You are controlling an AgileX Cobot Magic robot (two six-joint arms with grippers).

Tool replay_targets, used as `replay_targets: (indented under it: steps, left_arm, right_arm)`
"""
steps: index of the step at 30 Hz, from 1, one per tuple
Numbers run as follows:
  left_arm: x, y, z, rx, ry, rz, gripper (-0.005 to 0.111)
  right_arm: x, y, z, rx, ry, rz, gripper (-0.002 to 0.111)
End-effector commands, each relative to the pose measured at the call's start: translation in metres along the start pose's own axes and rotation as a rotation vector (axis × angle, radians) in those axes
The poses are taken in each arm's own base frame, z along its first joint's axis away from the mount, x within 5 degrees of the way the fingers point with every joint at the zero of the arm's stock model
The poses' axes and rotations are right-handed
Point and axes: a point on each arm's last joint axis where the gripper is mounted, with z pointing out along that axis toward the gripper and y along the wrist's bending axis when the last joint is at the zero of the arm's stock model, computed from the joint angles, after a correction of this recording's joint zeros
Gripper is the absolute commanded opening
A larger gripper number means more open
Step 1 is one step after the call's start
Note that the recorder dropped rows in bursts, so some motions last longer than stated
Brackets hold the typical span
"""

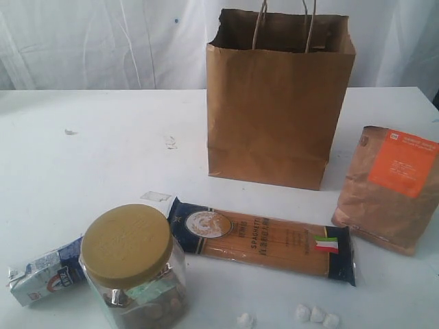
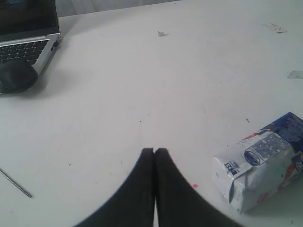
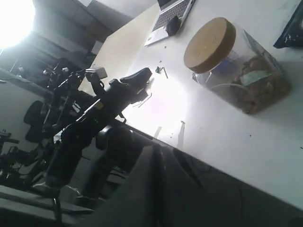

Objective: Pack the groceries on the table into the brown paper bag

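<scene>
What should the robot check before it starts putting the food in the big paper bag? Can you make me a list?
1. Brown paper bag standing upright, mouth open: ok.
2. Room inside the bag: cannot tell, the inside is hidden.
3. Left gripper open, ready to grab: not ok, it is shut on nothing.
4. Right gripper open, ready to grab: not ok, it is shut on nothing.
5. Gold-lidded jar has its lid on: ok.
6. Blue-white carton clear of the jar: cannot tell, the jar overlaps it in the exterior view.
</scene>
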Motion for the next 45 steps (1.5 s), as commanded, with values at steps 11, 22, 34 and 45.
replay_targets:
  steps: [11, 22, 34, 45]
  left_arm:
    - [0.001, -0.001, 0.0, 0.008, -0.003, -0.011, 0.0]
    - [0.001, -0.001, 0.0, 0.008, -0.003, -0.011, 0.0]
    - [0.001, -0.001, 0.0, 0.008, -0.003, -0.011, 0.0]
    - [0.001, -0.001, 0.0, 0.008, -0.003, -0.011, 0.0]
  right_arm:
    - [-0.063, -0.008, -0.016, 0.543, -0.942, -0.692, 0.0]
    - [-0.031, -0.118, 0.01, 0.916, -0.825, -0.702, 0.0]
    - [-0.01, -0.145, 0.013, 1.085, -0.485, -0.551, 0.0]
    - [-0.01, -0.145, 0.013, 1.086, -0.484, -0.553, 0.0]
